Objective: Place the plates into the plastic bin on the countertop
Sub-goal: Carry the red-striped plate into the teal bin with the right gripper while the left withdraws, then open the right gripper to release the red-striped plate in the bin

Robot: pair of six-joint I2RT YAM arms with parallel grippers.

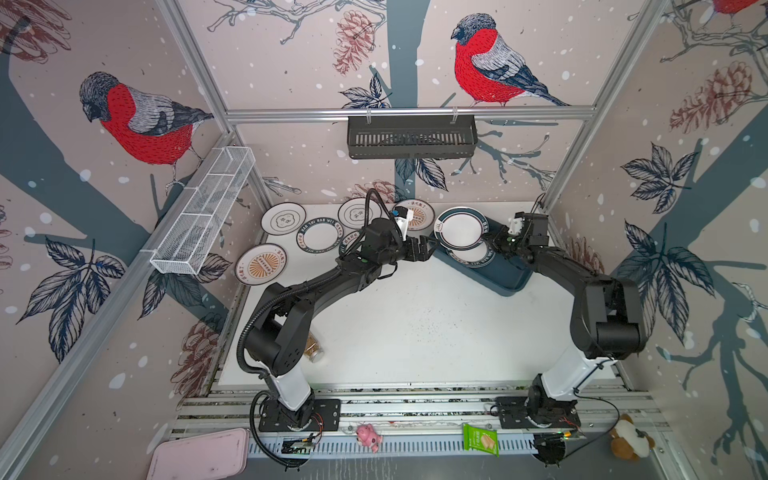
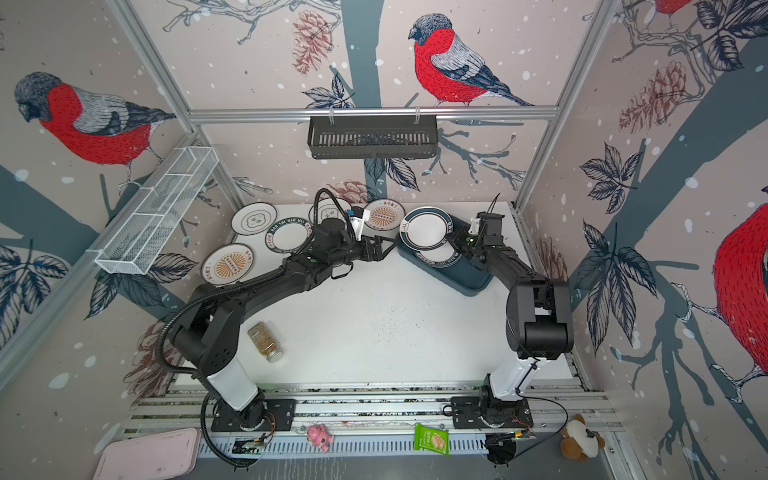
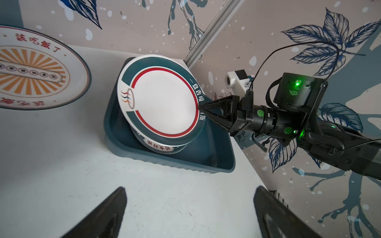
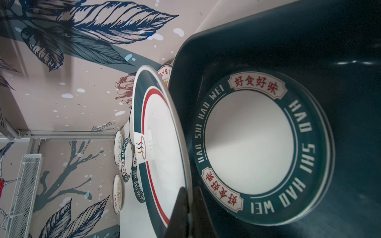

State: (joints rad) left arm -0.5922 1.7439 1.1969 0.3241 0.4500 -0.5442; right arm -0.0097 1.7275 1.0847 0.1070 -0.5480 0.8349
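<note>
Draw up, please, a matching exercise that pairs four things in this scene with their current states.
Things:
1. red-ringed plate
2. lettered plate beneath it
3. glass jar
4. left hand

States:
a. lies on its side on the countertop
b. open and empty
c. tilted, gripped at its rim by the right hand
d. lies flat inside the plastic bin

Pairs: 1-c, 2-d, 3-a, 4-b

Desk (image 1: 415, 324): two cloud plates (image 1: 283, 219), two sunburst plates (image 1: 261, 264), two green-lettered plates (image 1: 320, 238); one red-ringed plate (image 1: 460, 228); one teal bin (image 1: 503, 274)
</note>
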